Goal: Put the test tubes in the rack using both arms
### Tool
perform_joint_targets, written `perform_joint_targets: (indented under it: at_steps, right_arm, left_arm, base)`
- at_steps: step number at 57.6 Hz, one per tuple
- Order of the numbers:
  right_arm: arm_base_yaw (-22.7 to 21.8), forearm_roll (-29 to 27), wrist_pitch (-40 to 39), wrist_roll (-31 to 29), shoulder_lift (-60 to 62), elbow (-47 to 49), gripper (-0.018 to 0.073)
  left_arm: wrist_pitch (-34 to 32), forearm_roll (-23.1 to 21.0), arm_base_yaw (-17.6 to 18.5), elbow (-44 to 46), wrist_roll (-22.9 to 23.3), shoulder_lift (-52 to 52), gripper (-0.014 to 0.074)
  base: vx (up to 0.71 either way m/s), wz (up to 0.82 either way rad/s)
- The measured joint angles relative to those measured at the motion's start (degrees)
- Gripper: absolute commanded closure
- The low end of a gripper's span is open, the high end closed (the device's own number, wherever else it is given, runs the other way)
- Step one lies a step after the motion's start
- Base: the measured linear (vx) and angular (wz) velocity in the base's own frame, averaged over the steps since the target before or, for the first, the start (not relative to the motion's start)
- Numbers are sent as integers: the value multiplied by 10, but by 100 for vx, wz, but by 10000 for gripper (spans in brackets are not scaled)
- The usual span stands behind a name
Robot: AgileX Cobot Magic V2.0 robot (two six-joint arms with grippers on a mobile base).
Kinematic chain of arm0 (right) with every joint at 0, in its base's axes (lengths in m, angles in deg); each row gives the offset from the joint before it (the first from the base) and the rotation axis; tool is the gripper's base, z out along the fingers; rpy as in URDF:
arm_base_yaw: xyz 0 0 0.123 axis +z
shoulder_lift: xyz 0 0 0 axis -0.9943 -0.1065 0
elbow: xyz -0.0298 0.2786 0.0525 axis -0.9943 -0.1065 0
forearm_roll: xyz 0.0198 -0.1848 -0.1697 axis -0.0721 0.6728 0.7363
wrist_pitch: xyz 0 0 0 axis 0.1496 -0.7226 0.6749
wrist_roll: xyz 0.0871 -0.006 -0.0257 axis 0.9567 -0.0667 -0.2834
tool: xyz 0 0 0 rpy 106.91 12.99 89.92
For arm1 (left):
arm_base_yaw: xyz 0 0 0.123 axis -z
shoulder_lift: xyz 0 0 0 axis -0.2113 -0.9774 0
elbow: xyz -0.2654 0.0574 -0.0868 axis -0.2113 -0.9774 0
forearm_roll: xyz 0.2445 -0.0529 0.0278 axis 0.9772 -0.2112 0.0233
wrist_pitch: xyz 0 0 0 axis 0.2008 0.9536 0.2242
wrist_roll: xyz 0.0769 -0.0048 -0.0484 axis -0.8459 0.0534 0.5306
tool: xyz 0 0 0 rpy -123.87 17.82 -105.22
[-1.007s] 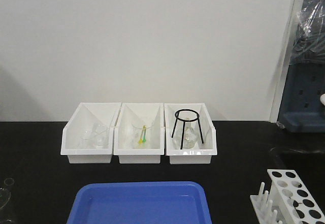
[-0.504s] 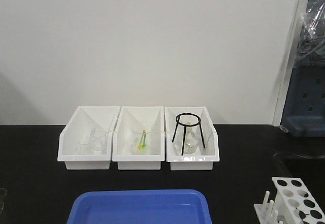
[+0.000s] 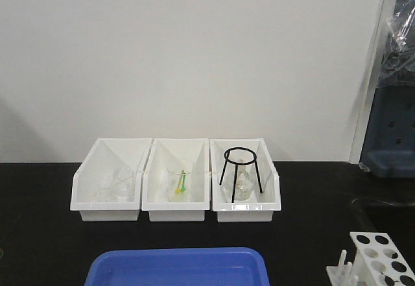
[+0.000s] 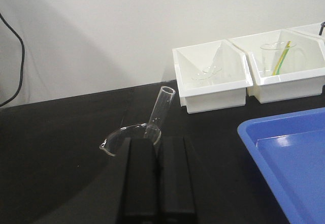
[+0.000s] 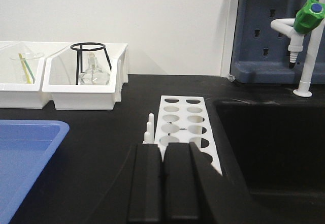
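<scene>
One clear test tube (image 4: 161, 104) leans upright in a wide glass beaker (image 4: 114, 138) on the black bench, its open mouth pointing up and to the right. My left gripper (image 4: 158, 139) is shut and empty, its tips just short of the beaker's near rim. The white rack (image 5: 180, 117) with its rows of round holes stands empty, also at the lower right of the front view (image 3: 376, 250). My right gripper (image 5: 163, 145) is shut with nothing in it, directly in front of the rack's near end. Neither arm shows in the front view.
Three white bins (image 3: 110, 213) line the back wall, holding glassware, a flask under a black tripod (image 3: 241, 169) and yellow-green sticks. A blue tray (image 3: 178, 266) lies near the front. A dark sink (image 5: 269, 142) and a green-topped tap (image 5: 307, 31) sit right of the rack.
The front view has shifted: bins, tray and rack sit lower in frame, and the glassware at the left edge has dropped out of view. Nothing was grasped or released.
</scene>
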Motion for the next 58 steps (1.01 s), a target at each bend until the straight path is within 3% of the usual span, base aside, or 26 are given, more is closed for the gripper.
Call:
perform_joint_targets:
  at_steps: [58]
  right_arm:
    - [0, 2, -1, 0, 0, 0, 568]
  left_arm:
    - [0, 0, 0, 0, 0, 0, 601]
  base:
    - [0, 0]
